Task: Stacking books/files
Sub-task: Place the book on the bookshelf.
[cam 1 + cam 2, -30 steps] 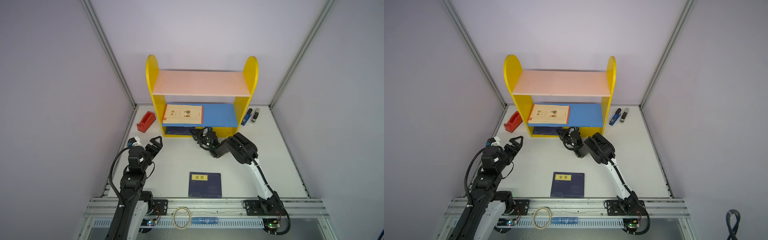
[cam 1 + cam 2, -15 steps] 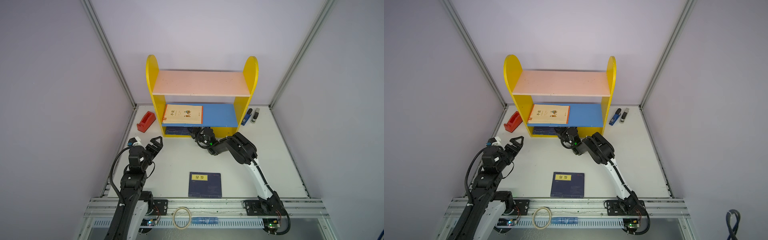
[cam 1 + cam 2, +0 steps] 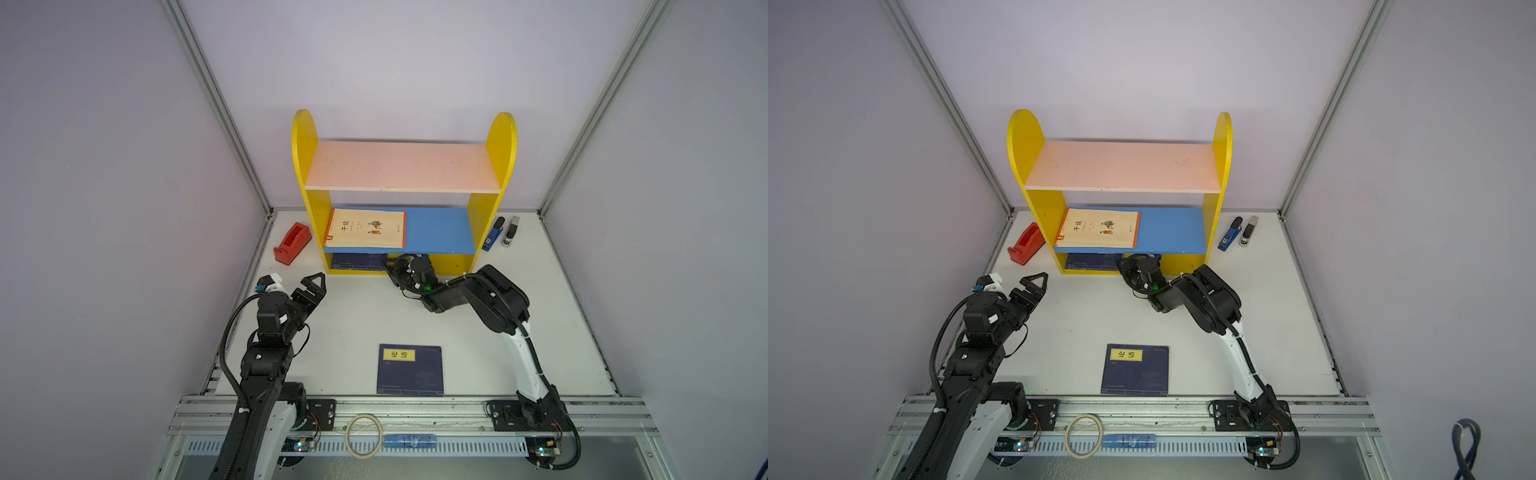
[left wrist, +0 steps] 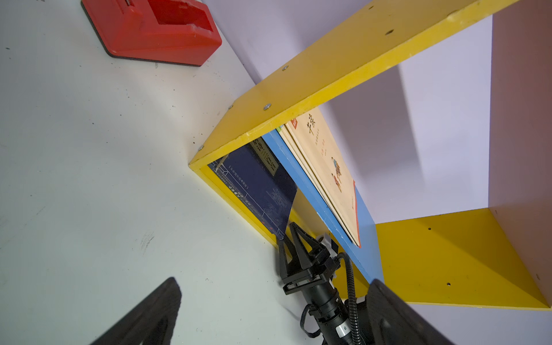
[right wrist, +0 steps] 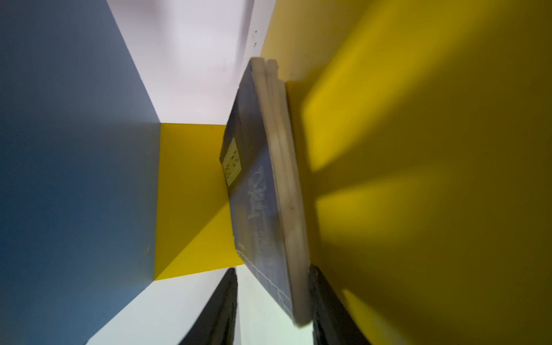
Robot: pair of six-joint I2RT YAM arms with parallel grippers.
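Under the blue middle board of the yellow shelf [image 3: 482,224], at the left end of the bottom board, lies a stack of navy books [image 3: 359,262]; the right wrist view shows two page blocks in it. At the mouth of this compartment the right gripper [image 4: 287,234] has the near corner of the stack between its jaws. The jaws stand apart, and one finger [image 5: 222,304] is visibly clear of the top cover. Whether the opposite finger touches the page edges cannot be told, as that view is blurred. The cream books [image 3: 365,228] lie flat on the blue board, at its left end. One navy book [image 3: 410,370] lies alone on the table [image 3: 374,316] near the front edge, yellow label up. The left gripper [image 3: 311,289] hangs over the table in front of the shelf's left end, jaws wide apart, holding nothing. A red tape dispenser [image 3: 292,243] sits left of the shelf and a blue stapler [image 3: 492,235] right of it.
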